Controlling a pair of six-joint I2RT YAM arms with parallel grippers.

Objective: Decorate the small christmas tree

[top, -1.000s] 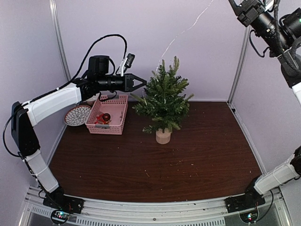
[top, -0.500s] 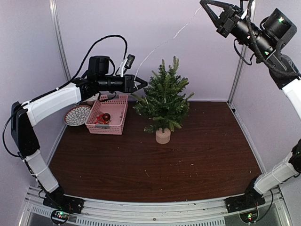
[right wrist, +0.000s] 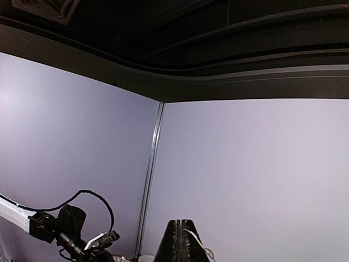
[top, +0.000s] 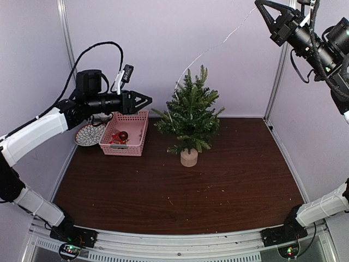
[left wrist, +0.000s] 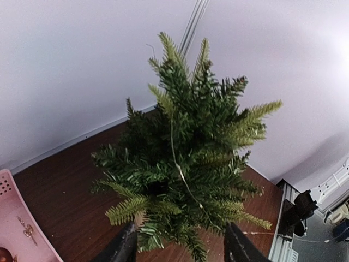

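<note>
The small christmas tree (top: 190,117), a bushy dark green miniature fir on a pale round wooden stump, is standing upright on the dark brown wooden table (top: 218,180), near the middle of its far edge. The left gripper (top: 147,100) is hovering with its fingers spread and nothing between them above the pink plastic lattice basket (top: 122,150) at the far left corner, pointing toward the tree. The right gripper (top: 259,6) is hanging high over the far right corner, pinching a thin pale string (top: 212,48) that is running down into the tree's branches.
</note>
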